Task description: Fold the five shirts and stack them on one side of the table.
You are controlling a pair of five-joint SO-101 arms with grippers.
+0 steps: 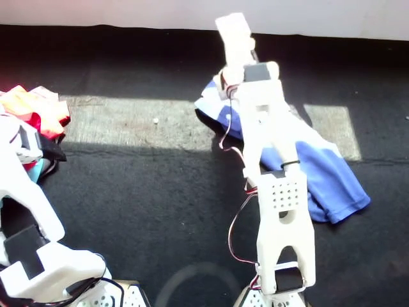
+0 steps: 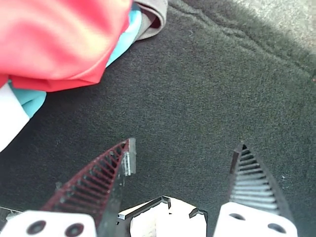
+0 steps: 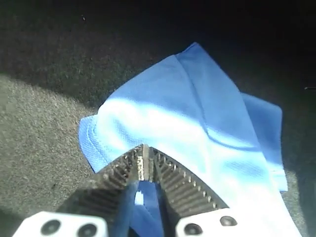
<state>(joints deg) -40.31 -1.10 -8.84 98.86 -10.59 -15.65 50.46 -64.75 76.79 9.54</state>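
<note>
Blue shirt (image 1: 332,182) lies slantwise under the right arm (image 1: 268,128), long axis running from the far end back toward the near right, right gripper (image 3: 144,159) shut but empty above its fabric, while the left gripper (image 2: 185,145) gapes wide beside the red-topped shirt pile (image 1: 38,109), well apart from the blue one.
</note>
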